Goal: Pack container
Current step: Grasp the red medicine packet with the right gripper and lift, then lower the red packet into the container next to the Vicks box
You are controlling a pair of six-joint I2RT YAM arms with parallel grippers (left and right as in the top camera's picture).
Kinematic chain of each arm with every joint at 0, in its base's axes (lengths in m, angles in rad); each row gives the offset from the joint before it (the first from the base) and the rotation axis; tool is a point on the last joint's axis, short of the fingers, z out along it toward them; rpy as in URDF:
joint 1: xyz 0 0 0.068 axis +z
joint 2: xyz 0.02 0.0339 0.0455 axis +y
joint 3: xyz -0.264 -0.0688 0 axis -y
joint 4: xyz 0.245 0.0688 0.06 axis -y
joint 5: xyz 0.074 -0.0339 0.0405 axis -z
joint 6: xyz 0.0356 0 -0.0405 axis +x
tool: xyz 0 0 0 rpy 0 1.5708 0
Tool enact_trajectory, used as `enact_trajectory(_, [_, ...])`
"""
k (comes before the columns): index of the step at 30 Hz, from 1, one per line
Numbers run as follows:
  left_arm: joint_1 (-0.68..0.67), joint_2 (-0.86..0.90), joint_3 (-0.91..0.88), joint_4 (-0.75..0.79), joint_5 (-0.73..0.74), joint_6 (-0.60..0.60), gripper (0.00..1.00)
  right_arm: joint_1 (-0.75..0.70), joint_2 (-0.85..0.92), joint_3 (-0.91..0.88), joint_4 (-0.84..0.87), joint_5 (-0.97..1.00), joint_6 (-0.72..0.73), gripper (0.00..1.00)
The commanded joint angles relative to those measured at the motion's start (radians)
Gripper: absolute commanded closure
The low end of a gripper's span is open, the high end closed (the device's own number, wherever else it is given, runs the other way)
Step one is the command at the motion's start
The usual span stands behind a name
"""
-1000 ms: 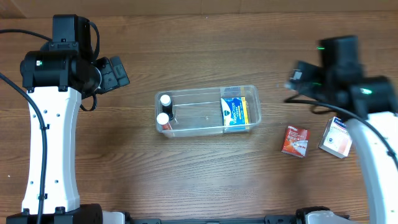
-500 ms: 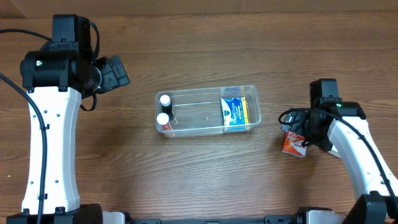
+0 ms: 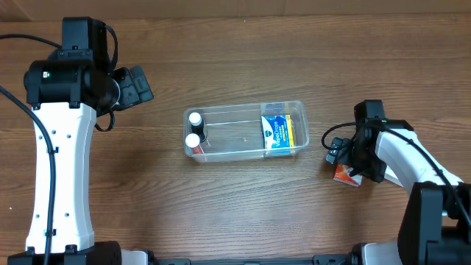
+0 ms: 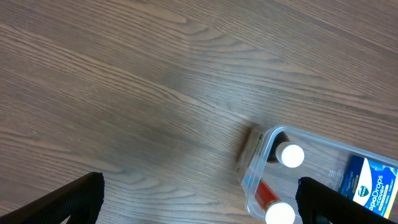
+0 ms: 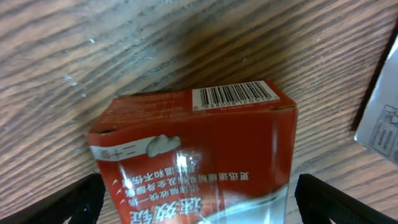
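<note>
The right tool [image 5: 202, 200] has swung in from the far side and dropped low over a red box [image 5: 199, 140] since a second ago. It is released, with its fingers [image 5: 62, 200] spread wide either side of the carton and not gripping it. A pale box [image 5: 380, 118] shows just beside the red one. The clear container [image 3: 235, 137] sits mid-table [image 3: 221, 213], well left of the red box. It holds two white-capped bottles [image 3: 195, 118] at its left end and a blue-and-yellow box [image 3: 277, 132] at its right. The left tool [image 4: 199, 199] hangs released above bare wood beyond the container's left end.
</note>
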Motion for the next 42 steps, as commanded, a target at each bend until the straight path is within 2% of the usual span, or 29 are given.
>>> enact_trajectory(1, [0.003,0.002,0.020,0.000,-0.002,0.024,0.00,-0.002,0.006,-0.005,0.004,-0.040,-0.007,0.01])
enact_trajectory(15, [0.003,0.002,0.020,0.000,-0.002,0.024,0.00,-0.002,0.006,-0.002,-0.007,-0.047,-0.006,0.33])
enact_trajectory(18, [0.003,0.002,0.020,-0.001,-0.002,0.023,0.00,-0.001,0.003,0.042,-0.033,-0.047,0.013,0.31])
enact_trajectory(23, [0.003,0.002,0.020,0.000,-0.002,0.023,0.00,0.020,-0.072,0.320,-0.167,-0.050,-0.021,0.29])
enact_trajectory(26, [0.003,0.002,0.020,0.000,-0.001,0.023,0.00,0.115,-0.111,0.571,-0.264,-0.072,-0.124,0.29])
enact_trajectory(29, [0.003,0.002,0.020,-0.002,-0.001,0.023,0.00,0.251,-0.114,0.725,-0.307,-0.069,-0.130,0.30])
enact_trajectory(34, [0.003,0.002,0.020,-0.005,-0.001,0.023,0.00,0.507,-0.079,0.740,-0.271,-0.068,-0.019,0.30])
enact_trajectory(38, [0.003,0.002,0.020,-0.006,-0.001,0.023,0.00,0.612,-0.002,0.740,-0.264,-0.068,0.026,0.30])
enact_trajectory(42, [0.003,0.002,0.020,-0.008,-0.002,0.023,0.00,0.647,0.097,0.740,-0.265,-0.068,0.040,0.30])
